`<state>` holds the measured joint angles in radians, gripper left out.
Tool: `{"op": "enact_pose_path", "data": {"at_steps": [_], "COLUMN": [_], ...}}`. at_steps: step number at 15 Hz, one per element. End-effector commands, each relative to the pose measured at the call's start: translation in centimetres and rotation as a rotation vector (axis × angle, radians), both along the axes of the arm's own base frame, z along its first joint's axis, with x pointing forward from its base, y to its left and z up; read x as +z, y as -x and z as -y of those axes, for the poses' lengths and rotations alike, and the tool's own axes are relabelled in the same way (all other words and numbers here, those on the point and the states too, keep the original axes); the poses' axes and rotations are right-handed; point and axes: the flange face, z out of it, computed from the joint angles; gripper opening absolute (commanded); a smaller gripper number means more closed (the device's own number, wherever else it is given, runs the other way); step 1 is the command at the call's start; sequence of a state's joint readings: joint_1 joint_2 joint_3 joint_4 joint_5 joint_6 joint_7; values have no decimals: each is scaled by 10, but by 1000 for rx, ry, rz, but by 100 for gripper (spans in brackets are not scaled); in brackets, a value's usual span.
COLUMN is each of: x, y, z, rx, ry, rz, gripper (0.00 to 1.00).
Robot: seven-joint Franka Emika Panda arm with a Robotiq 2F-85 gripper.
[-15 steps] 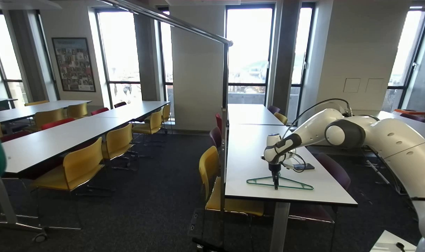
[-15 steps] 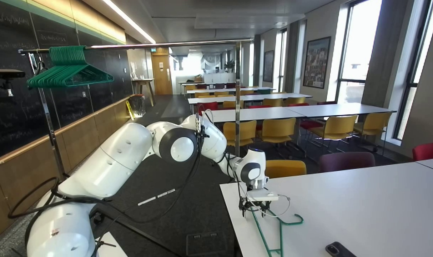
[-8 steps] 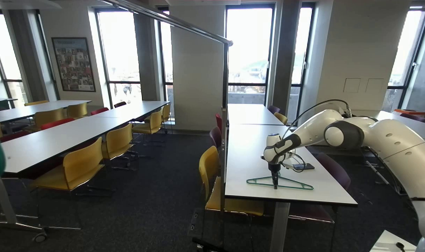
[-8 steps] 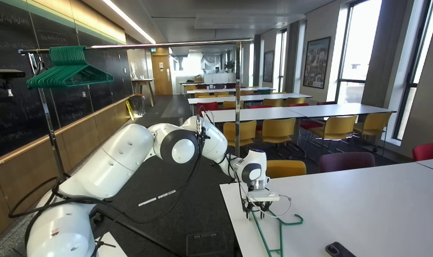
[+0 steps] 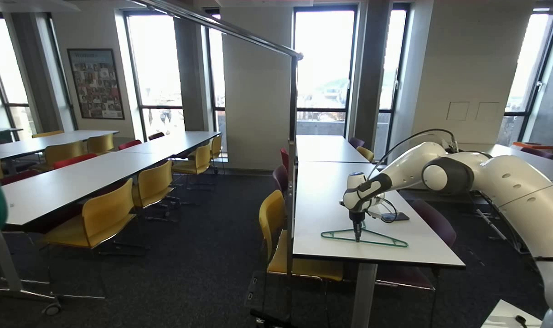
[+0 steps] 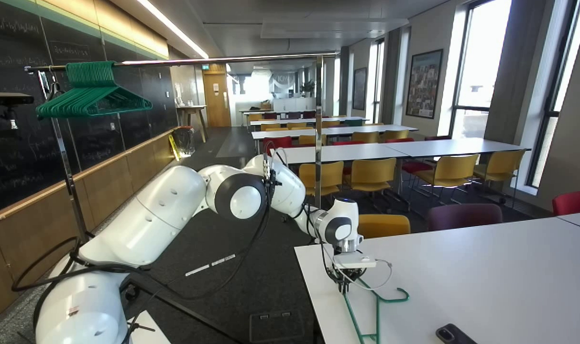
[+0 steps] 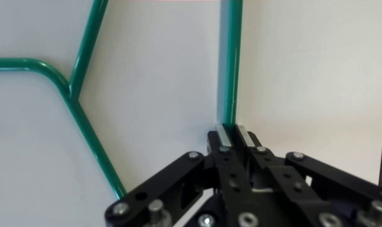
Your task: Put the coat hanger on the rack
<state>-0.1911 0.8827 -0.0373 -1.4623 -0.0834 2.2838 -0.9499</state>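
The green coat hanger [image 5: 385, 244] rests on the white table near its end, its hook [image 6: 399, 297] towards the table's middle. In the wrist view, the hanger's long straight bar [image 7: 233, 63] runs in between my gripper's [image 7: 231, 128] fingertips, which are closed on it. My gripper [image 6: 343, 289] points straight down at table height in both exterior views. The part of the bar between the pads is hidden. Overhead runs the rack's metal bar [image 6: 251, 59], with several green hangers [image 6: 90, 74] hung at one end.
A dark phone [image 5: 395, 217] lies on the table [image 6: 462, 272] beyond the hanger. The rack's upright post [image 5: 292, 159] stands close along the table's side. A yellow chair [image 5: 272, 218] is tucked at that side, and a purple chair [image 5: 433, 223] is opposite.
My gripper's jaws have come together from wide apart onto the hanger's long bar. The hanger has shifted very slightly; the arm has stayed almost in place.
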Motion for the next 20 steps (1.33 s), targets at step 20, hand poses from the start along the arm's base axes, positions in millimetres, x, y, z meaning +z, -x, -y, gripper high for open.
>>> {"op": "enact_pose_path", "data": {"at_steps": [20], "x": [130], "y": [29], "z": [-54], "rx": [111], "ry": [156], "rz": [175], "gripper": [2]}}
